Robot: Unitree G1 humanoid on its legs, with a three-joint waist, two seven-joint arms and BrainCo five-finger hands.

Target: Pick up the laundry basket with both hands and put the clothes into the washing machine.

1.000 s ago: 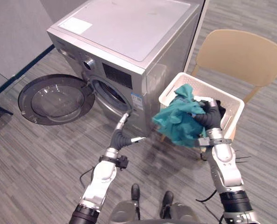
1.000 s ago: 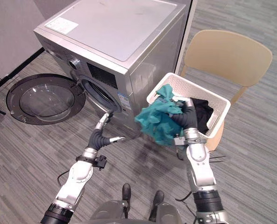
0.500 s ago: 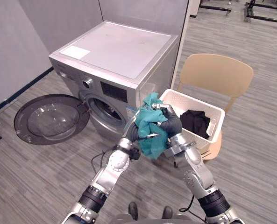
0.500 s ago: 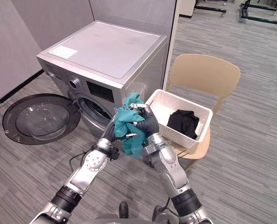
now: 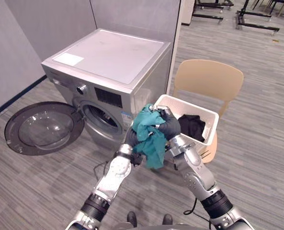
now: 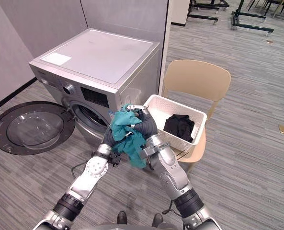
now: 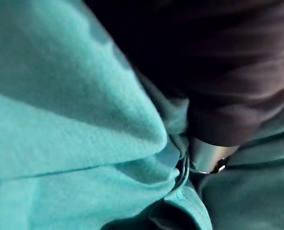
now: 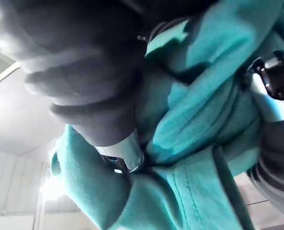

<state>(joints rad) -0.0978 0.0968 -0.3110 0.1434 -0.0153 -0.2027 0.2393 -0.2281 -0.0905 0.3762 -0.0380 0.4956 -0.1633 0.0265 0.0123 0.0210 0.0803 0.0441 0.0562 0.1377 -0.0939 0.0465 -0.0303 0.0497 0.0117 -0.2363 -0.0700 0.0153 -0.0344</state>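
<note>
Teal garment (image 5: 151, 143) hangs lengthwise downward, bunched in right hand (image 5: 169, 127).

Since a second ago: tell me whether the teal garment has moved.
Yes. The teal garment, gripped by the right hand, has left the basket rim and moved left of it, toward the washing machine opening.

Plain teal all over the crumpled cloth garment (image 5: 150, 139). White with fine dotted perforation on the rectangular plastic laundry basket (image 5: 194, 109); black on the bunched garment (image 5: 192, 127) inside. Brushed silver-grey on the boxy front-loading washing machine (image 5: 114, 56), with a white label (image 5: 68, 59) and a dark smoky round door (image 5: 39, 130). Pale tan on the moulded chair (image 5: 209, 79). Grey streaked planks across the floor (image 5: 261, 105).
</note>
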